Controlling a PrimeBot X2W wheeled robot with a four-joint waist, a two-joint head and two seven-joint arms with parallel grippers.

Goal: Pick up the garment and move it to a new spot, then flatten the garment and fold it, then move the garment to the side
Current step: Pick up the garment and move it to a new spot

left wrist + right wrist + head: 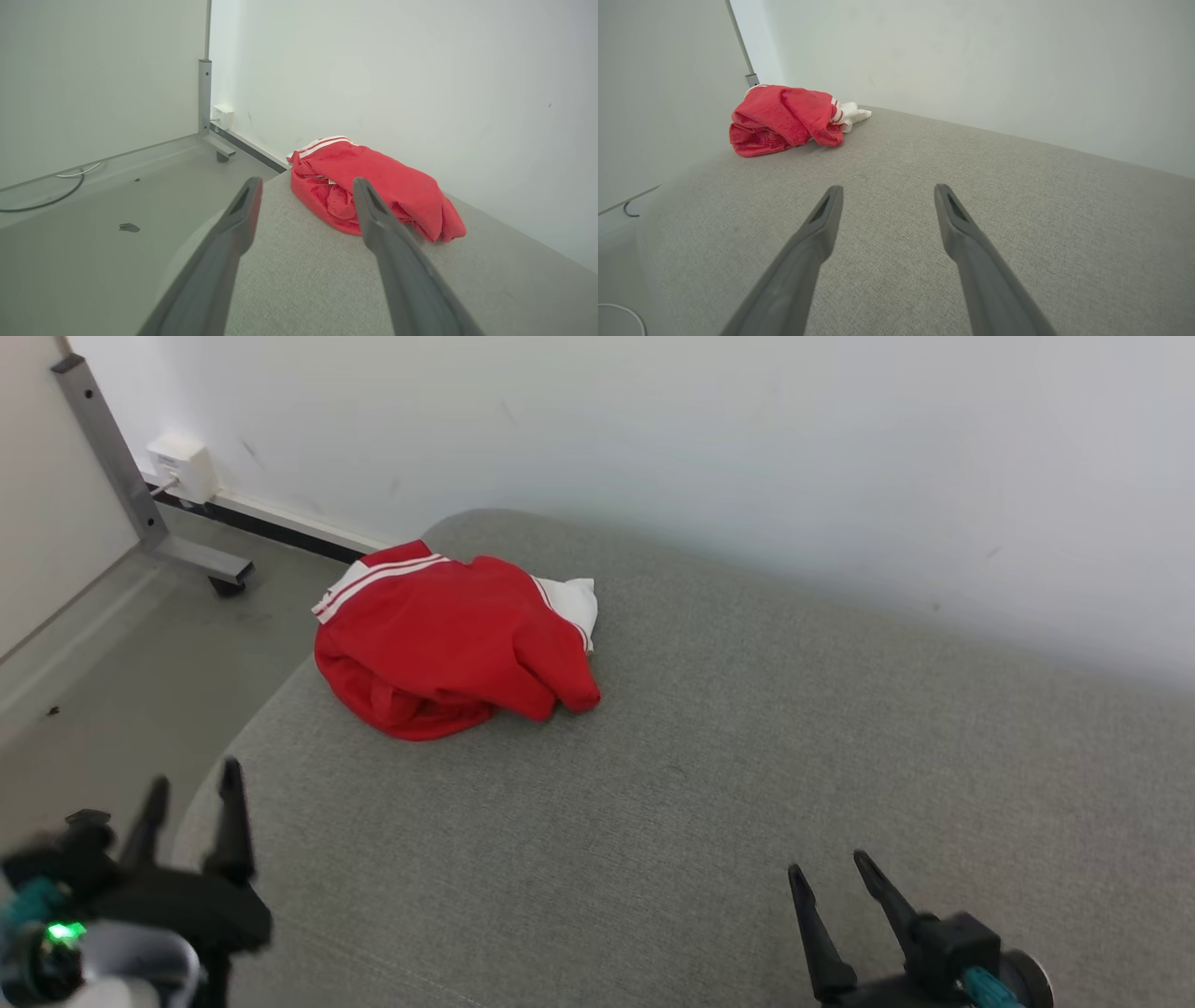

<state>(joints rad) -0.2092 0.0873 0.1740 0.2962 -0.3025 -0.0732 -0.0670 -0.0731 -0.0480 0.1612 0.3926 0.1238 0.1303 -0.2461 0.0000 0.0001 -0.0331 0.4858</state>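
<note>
- Your garment, red with white stripes, lies bunched upper left on the grey cushion.
- Left gripper and right gripper sit low, jaws spread on both.
- White wall behind; socket top left.

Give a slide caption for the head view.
Crumpled red garment with white stripes on grey fabric surface; left gripper and right gripper open.

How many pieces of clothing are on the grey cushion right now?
1: a red garment with white trim, bunched at the far left corner of the cushion, near the wall. Whether another piece is tucked inside the bundle cannot be told.
</note>
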